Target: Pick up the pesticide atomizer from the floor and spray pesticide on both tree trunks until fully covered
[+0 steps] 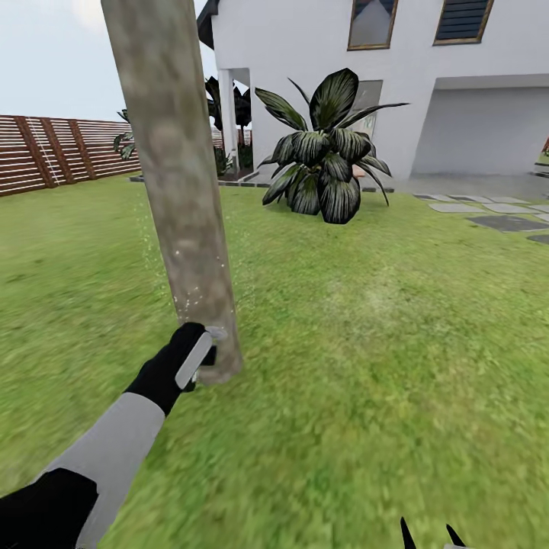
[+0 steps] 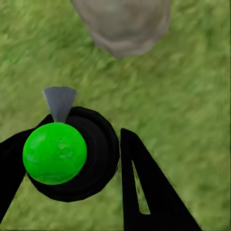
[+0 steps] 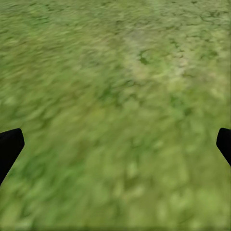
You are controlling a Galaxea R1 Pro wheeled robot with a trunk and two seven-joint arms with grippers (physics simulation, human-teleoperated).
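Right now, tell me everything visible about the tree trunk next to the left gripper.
The tree trunk is a thick, straight column of pale grey-beige bark with mottled brownish patches. It leans slightly and runs out of the head view's top, so no foliage shows. Its base stands in the grass lawn. Tiny whitish-green pesticide specks dot its lower part and the air beside it. The left gripper, holding the pesticide atomizer, sits close against the base; contact is unclear.

A broad-leaved striped bush (image 1: 324, 156) is seen in front of the white house (image 1: 320, 46), which has an open, recessed grey bay. Grey stepping stones (image 1: 488, 213) are laid beside it, and two dark-framed windows (image 1: 374, 23) are set high in the wall.
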